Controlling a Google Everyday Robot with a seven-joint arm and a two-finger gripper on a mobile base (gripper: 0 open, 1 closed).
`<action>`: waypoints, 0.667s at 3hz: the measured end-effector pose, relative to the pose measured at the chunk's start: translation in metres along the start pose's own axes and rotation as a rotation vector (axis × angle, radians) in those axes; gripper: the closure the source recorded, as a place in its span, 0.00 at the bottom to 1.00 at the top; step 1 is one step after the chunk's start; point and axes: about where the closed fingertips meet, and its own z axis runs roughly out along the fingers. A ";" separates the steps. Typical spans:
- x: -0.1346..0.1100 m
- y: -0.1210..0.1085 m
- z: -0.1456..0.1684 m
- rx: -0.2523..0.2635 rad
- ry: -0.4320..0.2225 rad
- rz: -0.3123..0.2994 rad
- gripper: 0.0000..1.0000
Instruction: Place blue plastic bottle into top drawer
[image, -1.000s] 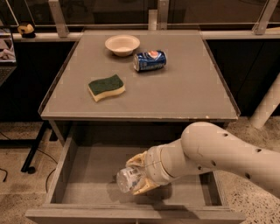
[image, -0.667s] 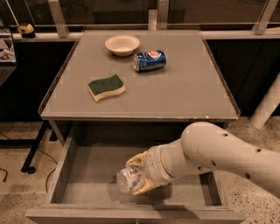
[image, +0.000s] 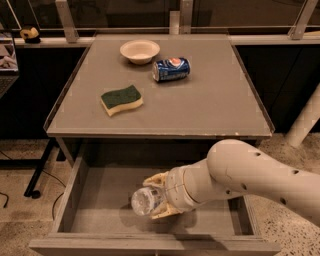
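The blue plastic bottle (image: 146, 201) is in the open top drawer (image: 68, 199), near its middle, lying on its side with one end turned towards the camera. It is at the gripper (image: 151, 198), whose jaws are on either side of the bottle. Whether the bottle rests on the drawer bottom or hangs just above it cannot be told. The gripper is carried by a pale arm (image: 245, 172) that reaches in from the right. Above the drawer, on the tabletop (image: 210, 105), a green and yellow sponge (image: 121, 99), a blue soda can (image: 171, 69) lying on its side and a small bowl (image: 140, 51) are seen.
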 end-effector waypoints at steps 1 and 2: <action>0.000 0.000 0.000 0.000 0.000 0.000 0.00; 0.000 0.000 0.000 0.000 0.000 0.000 0.00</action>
